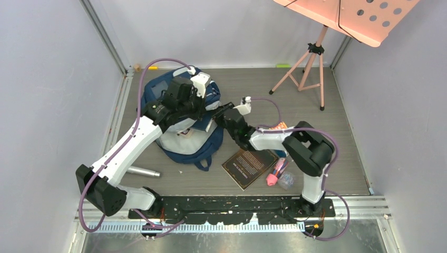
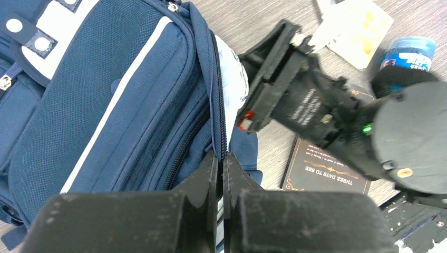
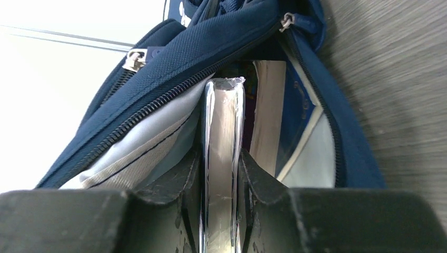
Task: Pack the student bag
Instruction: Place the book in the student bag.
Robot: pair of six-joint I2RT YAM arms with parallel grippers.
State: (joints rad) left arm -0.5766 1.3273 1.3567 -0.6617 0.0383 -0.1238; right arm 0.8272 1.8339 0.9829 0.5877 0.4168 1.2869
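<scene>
The right end effector (image 3: 221, 163) gripped a thin glossy book (image 3: 224, 105) at the mouth of the navy fabric backpack (image 2: 105, 105). The left end effector (image 2: 221, 161), pinching the backpack's zip edge, could slip and let the mouth close, snagging the book.

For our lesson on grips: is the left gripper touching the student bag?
Touching. The left wrist view shows the left gripper shut on the student bag, with the bag's zipper edge pinched between the closed jaws.
</scene>
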